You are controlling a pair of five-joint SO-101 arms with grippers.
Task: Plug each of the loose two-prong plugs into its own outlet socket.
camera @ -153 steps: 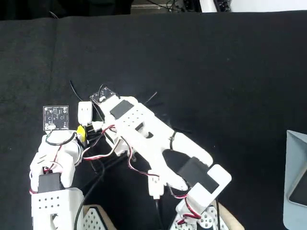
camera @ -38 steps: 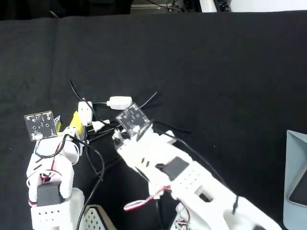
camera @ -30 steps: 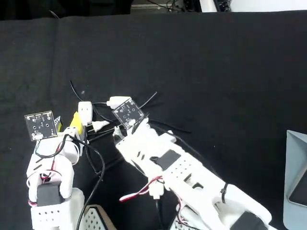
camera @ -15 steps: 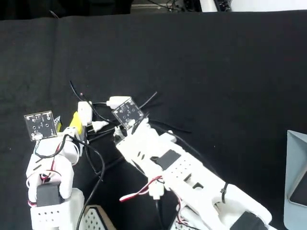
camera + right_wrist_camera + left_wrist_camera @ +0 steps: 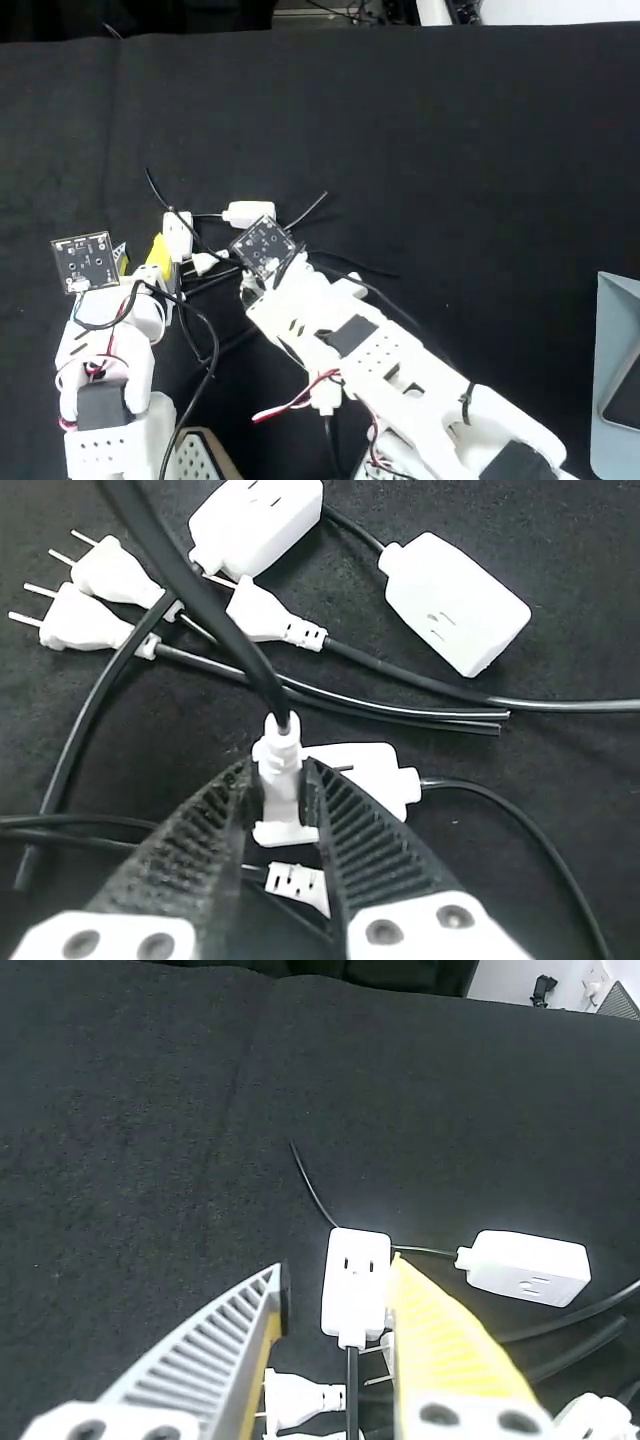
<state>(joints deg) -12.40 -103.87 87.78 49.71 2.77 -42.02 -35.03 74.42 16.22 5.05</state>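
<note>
My right gripper [image 5: 278, 778] is shut on a white two-prong plug [image 5: 279, 792] with a black cable, held just above a white outlet socket [image 5: 372, 768]. Two more sockets [image 5: 258, 520] [image 5: 455, 588] lie beyond, with three loose plugs [image 5: 75, 620] [image 5: 110, 570] [image 5: 265, 615] beside them. My left gripper [image 5: 332, 1278] stands open, its grey and yellow fingers either side of a white socket [image 5: 355, 1282]; a loose plug [image 5: 300, 1397] lies below it. In the high view the sockets [image 5: 178, 232] [image 5: 248, 213] sit just ahead of both arms.
Black cables [image 5: 205, 335] tangle over the black cloth between the two arms. A second socket [image 5: 527, 1268] lies beside the left gripper's yellow finger. A grey tray [image 5: 617, 370] stands at the table's right edge. The far half of the table is open cloth.
Five seconds ago the right arm lay across toward the left arm; it has since swung back to the centre. In the last second it edged slightly left. The left arm has risen a little.
</note>
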